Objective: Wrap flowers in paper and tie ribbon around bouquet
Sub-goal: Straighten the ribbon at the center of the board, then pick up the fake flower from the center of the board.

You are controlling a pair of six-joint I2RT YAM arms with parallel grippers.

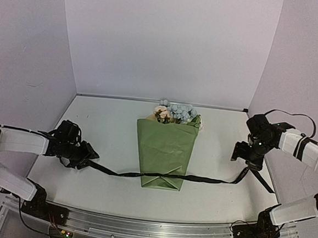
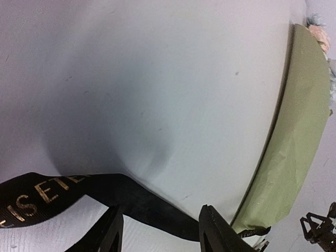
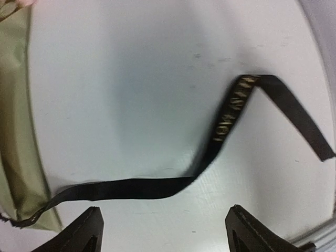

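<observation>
**A:** Where's the bouquet?

**B:** In the middle of the desk, lying flat with its narrow end toward the arm bases. The flowers poke out of the far, wide end of the paper, cream heads beside pale blue ones.

**A:** And the ribbon?

**B:** It's stretched across the desk from left to right and meets the bouquet at its narrow near end (over or under the paper, I cannot tell). On the right it doubles back in a sharp bend, and the loose tail lies flat on the desk.

**A:** Left claw?

**B:** It's low at the ribbon's left end, and it's released. Its fingers stand apart, and the ribbon runs through the gap without being pinched.

**A:** Right claw?

**B:** Released too, with its fingers spread wide. It hangs over the desk near the ribbon's bend and grips nothing. In its own wrist view the ribbon lies clear of both fingers.
</observation>
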